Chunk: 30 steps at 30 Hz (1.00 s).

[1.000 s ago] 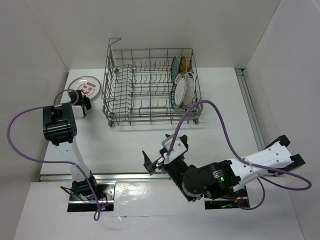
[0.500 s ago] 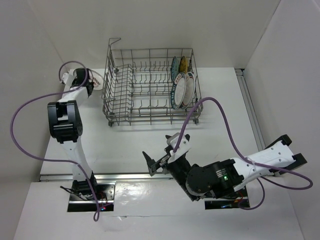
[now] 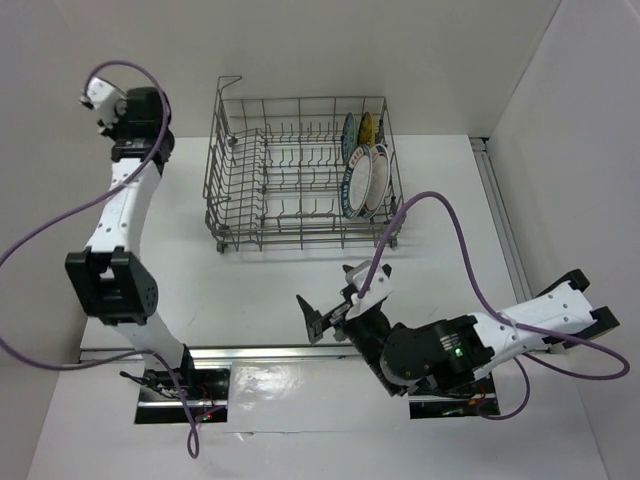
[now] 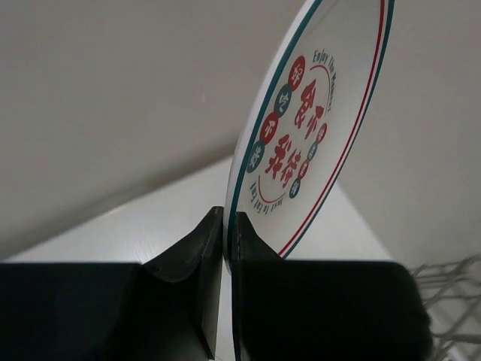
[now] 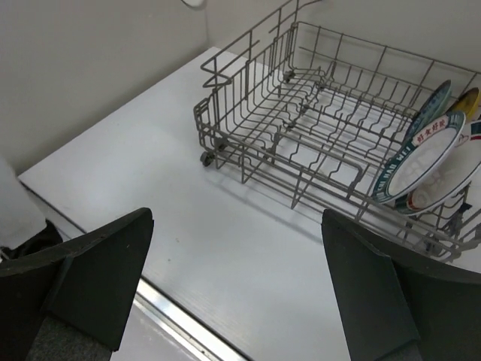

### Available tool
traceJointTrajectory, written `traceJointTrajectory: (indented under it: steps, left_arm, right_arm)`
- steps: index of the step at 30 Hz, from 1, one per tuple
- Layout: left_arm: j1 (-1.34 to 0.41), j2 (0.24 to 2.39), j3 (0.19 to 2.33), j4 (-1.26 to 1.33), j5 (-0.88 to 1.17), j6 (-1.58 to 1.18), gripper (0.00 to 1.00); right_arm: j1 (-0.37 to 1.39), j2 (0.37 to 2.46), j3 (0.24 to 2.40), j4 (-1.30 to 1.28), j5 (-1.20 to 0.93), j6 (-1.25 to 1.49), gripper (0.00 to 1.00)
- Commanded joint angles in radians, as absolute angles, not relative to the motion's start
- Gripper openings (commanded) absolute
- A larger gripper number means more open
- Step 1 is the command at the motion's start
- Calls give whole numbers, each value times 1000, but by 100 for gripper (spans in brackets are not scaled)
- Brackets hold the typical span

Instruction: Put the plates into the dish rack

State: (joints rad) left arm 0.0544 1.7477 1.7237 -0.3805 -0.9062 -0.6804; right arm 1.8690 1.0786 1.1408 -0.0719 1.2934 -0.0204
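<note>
Standing on the far part of the white table (image 3: 450,190), the grey wire dish rack (image 3: 300,236) holds several plates (image 3: 364,180) upright at its right end; the right wrist view shows them leaning among the tines. Only the left wrist view reveals another plate (image 4: 316,128), white with a green rim and red lettering. It is pinched edge-on between the left gripper's (image 4: 228,226) fingers, lifted left of the rack. The right gripper (image 5: 240,286) hovers over the near table, jaws wide apart.
</note>
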Motion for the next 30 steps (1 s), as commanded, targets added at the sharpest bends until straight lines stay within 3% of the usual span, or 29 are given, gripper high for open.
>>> traceJointTrajectory:
  steps: [1, 4, 5, 8, 12, 14, 21, 24, 25, 29, 30]
  left_arm:
    - [66, 1552, 1807, -304, -1020, -543, 0]
    - [66, 1412, 1743, -272, -801, -454, 0]
    - [84, 1313, 1721, -262, -696, -431, 0]
    - [94, 1171, 1631, -288, -320, -417, 0]
    - [94, 993, 1505, -298, 183, -448, 0]
    - [94, 922, 1427, -298, 324, -474, 0]
    - [94, 793, 1261, -261, 546, -540, 0]
    - [94, 753, 1230, -261, 542, -561, 0]
    - [94, 753, 1215, -261, 541, -561, 0]
    - [94, 742, 1175, -270, 541, -561, 0]
    - [94, 742, 1164, -270, 541, -571, 0]
  right_arm:
    - [1809, 1026, 1135, -51, 1251, -35, 100]
    - [1653, 968, 1146, -5, 1059, -93, 100]
    - [1538, 954, 1146, 20, 914, -106, 100]
    - [1428, 962, 1265, 38, 744, -129, 100]
    - [1428, 1141, 1549, -44, 739, -201, 100]
    - [1428, 1279, 1731, -132, 771, -215, 100]
    - [1428, 1393, 1957, -260, 711, -206, 100]
    - [1428, 1440, 1980, -74, 1116, -373, 100]
    - [1428, 1454, 1961, 39, 1152, -590, 100]
    - [1428, 1561, 2124, 205, 1150, -790, 100]
    - [1428, 1590, 2248, 187, 1150, -792, 100]
